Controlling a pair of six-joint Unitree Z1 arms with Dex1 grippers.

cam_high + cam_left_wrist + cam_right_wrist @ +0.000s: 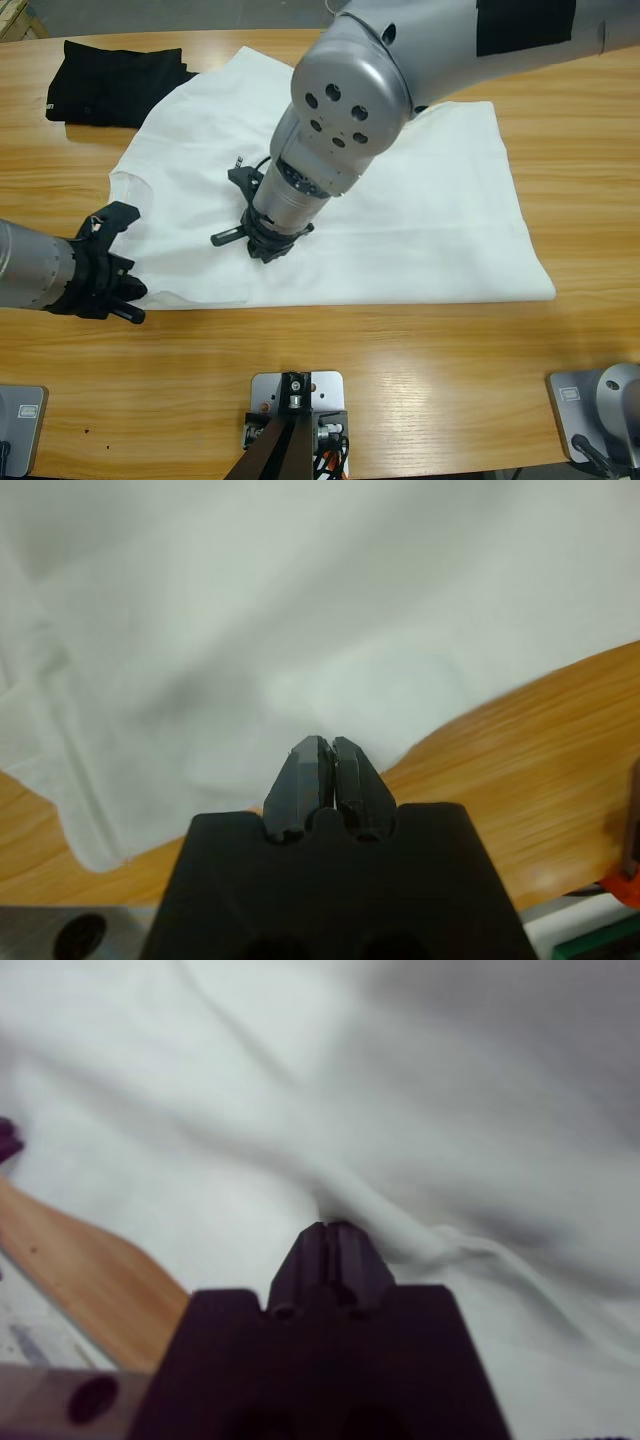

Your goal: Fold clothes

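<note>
T-shirt (420,190) spread mid-table (330,335), folded garment (115,80) at its far-left corner

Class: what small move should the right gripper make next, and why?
Probably lift it slightly: the right gripper is shut on a pinched ridge of the shirt, which otherwise lies mostly flat, so raising it would start the fold.

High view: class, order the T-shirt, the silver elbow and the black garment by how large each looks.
1. T-shirt, largest by far.
2. silver elbow; it hangs close under the camera, so its true size against the others is unsure.
3. black garment, smallest.
</note>
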